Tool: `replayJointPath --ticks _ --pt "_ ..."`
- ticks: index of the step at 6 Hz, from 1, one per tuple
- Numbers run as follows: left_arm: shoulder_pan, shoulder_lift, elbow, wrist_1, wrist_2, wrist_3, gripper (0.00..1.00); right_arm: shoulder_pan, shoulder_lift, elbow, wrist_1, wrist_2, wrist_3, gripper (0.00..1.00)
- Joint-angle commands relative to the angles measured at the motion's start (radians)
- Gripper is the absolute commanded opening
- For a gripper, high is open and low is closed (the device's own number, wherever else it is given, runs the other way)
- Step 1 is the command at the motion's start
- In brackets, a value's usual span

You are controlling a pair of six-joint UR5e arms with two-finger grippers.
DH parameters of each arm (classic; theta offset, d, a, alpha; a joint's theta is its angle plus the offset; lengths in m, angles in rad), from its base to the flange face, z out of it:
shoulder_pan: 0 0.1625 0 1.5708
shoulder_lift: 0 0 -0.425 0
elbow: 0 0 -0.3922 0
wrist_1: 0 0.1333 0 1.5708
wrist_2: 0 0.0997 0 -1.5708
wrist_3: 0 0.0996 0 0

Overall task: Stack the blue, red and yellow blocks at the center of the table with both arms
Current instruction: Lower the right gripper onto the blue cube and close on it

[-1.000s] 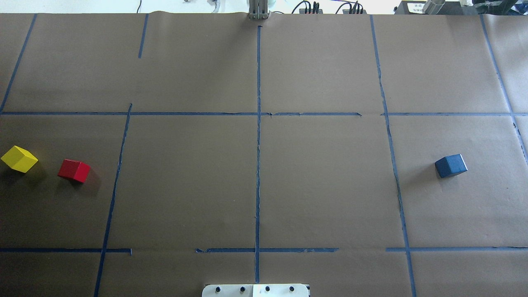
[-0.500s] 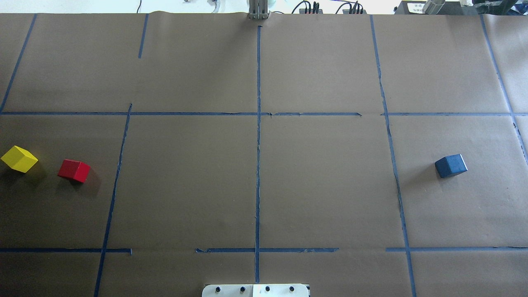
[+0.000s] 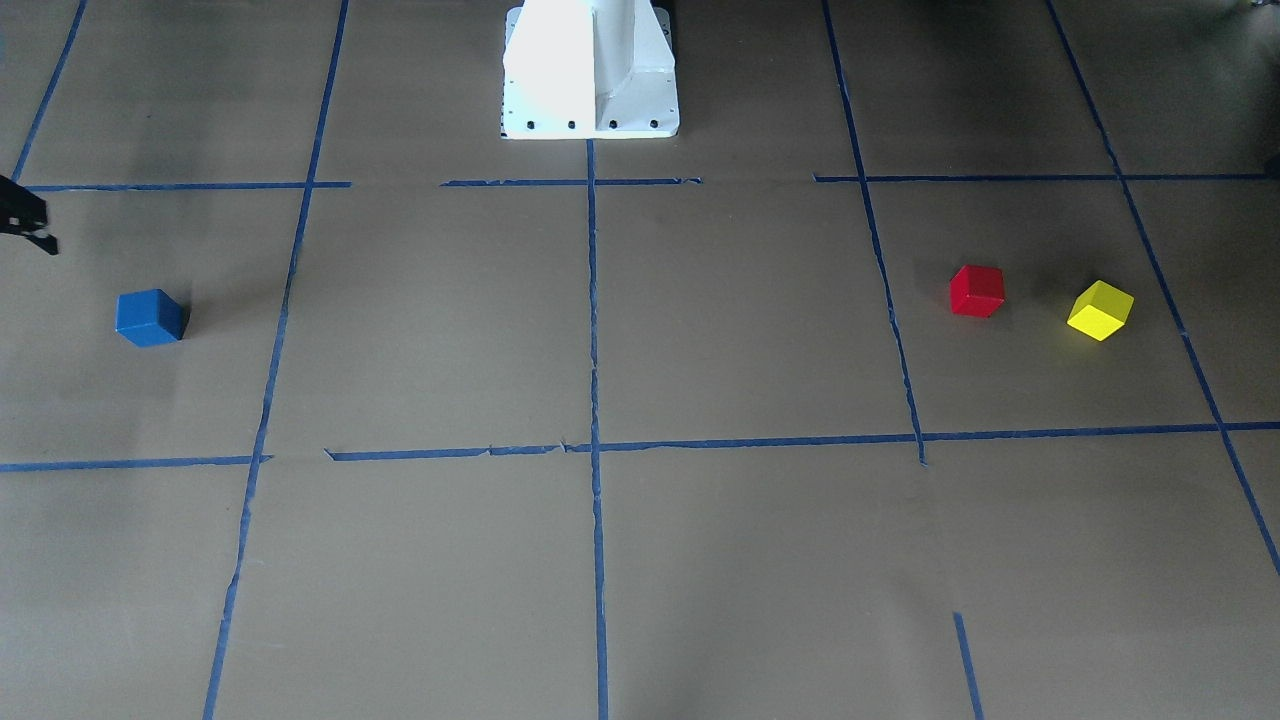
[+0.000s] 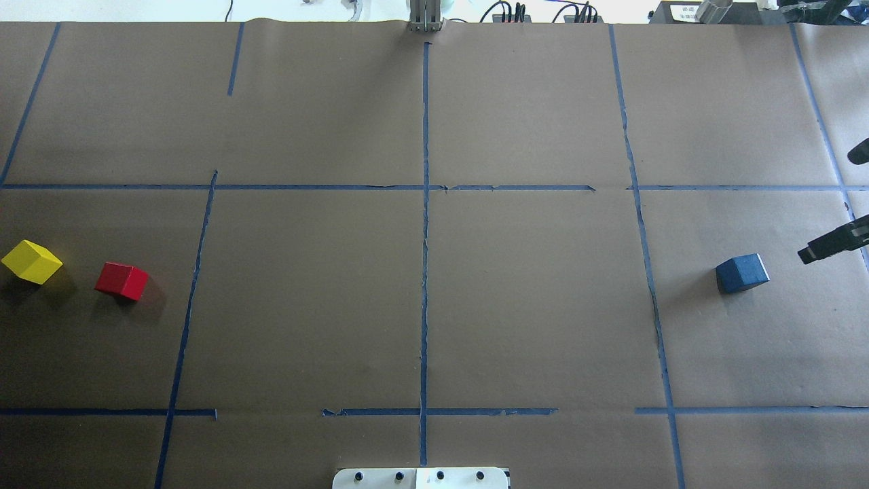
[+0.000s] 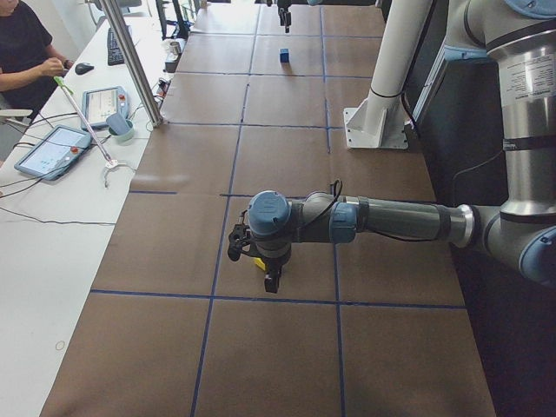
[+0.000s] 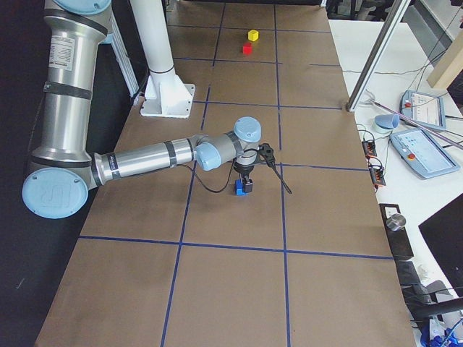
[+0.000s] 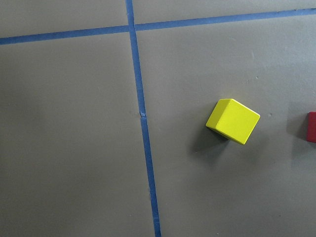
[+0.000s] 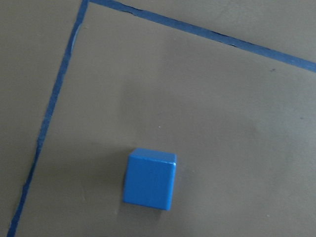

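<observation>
The yellow block [image 4: 30, 261] and the red block [image 4: 122, 280] lie side by side at the table's far left. The blue block [image 4: 742, 273] lies at the far right. My right gripper [image 4: 828, 204] comes in at the right edge, jaws wide apart and empty, just right of the blue block. Its wrist view shows the blue block [image 8: 149, 178] below. My left gripper [image 5: 262, 265] shows only in the exterior left view, above the yellow block [image 7: 233, 121]; it is open. The red block's edge [image 7: 312, 127] shows at right.
Blue tape lines [image 4: 425, 272] divide the brown paper table into squares. The robot's white base [image 3: 590, 70] stands at the near middle edge. A metal post [image 5: 130, 61], tablets [image 5: 52, 149] and a seated operator [image 5: 22, 43] are beside the far edge.
My right gripper's fingers have come into the overhead view at the right edge, near the blue block. The three blocks have not moved.
</observation>
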Motion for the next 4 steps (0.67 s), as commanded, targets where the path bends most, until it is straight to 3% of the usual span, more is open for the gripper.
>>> replayJointPath --ticks 1,2,4 --pt "0.0 0.0 -0.003 0.0 0.0 0.0 1.0 -0.132 0.053 -0.034 0.063 -0.118 0.221 1.0" --pt "0.0 0.0 -0.005 0.0 0.0 0.0 1.0 -0.178 0.072 -0.043 0.064 -0.186 0.274 1.0" --pt "-0.002 0.0 -0.005 0.0 0.0 0.0 1.0 -0.189 0.065 -0.046 0.069 -0.2 0.265 1.0"
